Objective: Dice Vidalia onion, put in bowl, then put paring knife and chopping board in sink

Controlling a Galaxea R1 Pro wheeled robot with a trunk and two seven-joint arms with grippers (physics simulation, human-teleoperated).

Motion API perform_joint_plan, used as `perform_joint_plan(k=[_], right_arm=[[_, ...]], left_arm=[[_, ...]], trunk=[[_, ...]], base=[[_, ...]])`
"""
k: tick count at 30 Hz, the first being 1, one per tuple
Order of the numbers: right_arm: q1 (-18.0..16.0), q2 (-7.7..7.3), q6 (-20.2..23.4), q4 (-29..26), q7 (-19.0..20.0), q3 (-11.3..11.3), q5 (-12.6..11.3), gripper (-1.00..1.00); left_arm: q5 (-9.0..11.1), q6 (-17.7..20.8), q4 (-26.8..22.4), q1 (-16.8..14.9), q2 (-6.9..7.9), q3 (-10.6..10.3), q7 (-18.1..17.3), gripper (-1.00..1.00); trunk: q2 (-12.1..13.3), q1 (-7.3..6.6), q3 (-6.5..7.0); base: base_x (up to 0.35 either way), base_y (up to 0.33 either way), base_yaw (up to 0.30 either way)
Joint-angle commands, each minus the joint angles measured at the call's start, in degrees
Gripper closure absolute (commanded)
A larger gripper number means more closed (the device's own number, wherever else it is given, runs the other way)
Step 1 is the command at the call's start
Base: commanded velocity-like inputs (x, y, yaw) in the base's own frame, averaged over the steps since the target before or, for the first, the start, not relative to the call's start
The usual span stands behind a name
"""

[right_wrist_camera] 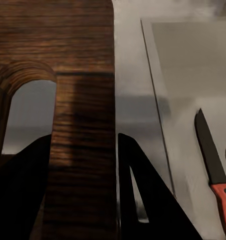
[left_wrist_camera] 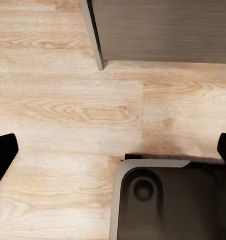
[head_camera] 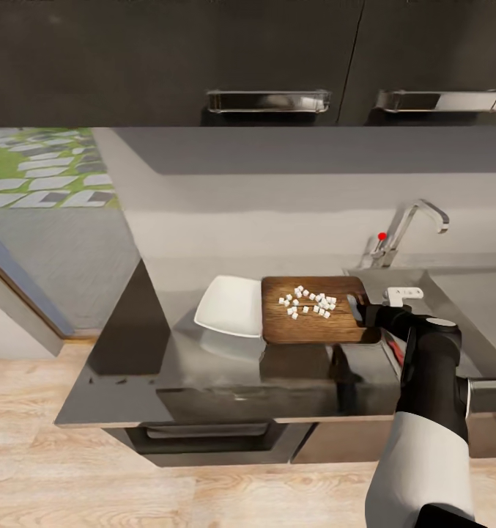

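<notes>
The wooden chopping board point(head_camera: 313, 323) is held level above the countertop point(head_camera: 130, 345), with little white onion chunks point(head_camera: 308, 301) scattered on its far half. Its left edge meets the rim of the white square bowl point(head_camera: 229, 304), which holds nothing. My right gripper point(head_camera: 365, 314) is shut on the handle end of the chopping board point(right_wrist_camera: 82, 75), one dark finger point(right_wrist_camera: 143, 195) on each side of the handle bar. The paring knife point(right_wrist_camera: 213, 160), dark blade and red handle, lies in the grey sink point(head_camera: 467, 293) point(right_wrist_camera: 188, 60) beside the board. My left gripper point(left_wrist_camera: 113, 150) hangs open over the floor.
The chrome tap point(head_camera: 412, 224) with its red knob stands behind the sink. Dark wall cabinets point(head_camera: 269, 59) hang above the counter. A grey cabinet corner point(left_wrist_camera: 163, 30) and my own base point(left_wrist_camera: 168, 200) lie under the left gripper on light wood floor point(left_wrist_camera: 67, 110).
</notes>
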Motion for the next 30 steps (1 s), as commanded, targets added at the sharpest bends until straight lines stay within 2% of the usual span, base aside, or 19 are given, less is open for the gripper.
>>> perform_joint_plan(k=[1, 15, 26, 30], right_arm=[[-0.1, 0.07, 0.1, -0.1, 0.6, -0.1, 0.5, 1.00], [-0.1, 0.07, 0.1, -0.1, 0.6, -0.1, 0.6, 1.00], [-0.1, 0.07, 0.1, -0.1, 0.6, -0.1, 0.6, 1.00], [-0.1, 0.07, 0.1, -0.1, 0.6, -0.1, 0.5, 1.00]], left_arm=[[0.5, -0.1, -0.1, 0.0, 0.09, -0.5, 0.3, -1.00], [0.5, -0.1, -0.1, 0.0, 0.09, -0.5, 0.3, -1.00], [0.5, -0.1, -0.1, 0.0, 0.09, -0.5, 0.3, -1.00], [0.5, -0.1, -0.1, 0.0, 0.09, -0.5, 0.3, -1.00]], trunk=[[-0.1, 0.06, 0.00], [-0.1, 0.06, 1.27], [-0.1, 0.06, 2.26], [-0.1, 0.06, 2.62]], base=[[0.172, 0.177, 0.000], [0.163, 0.152, 0.000], [-0.017, 0.207, 0.000], [0.138, 0.251, 0.000]])
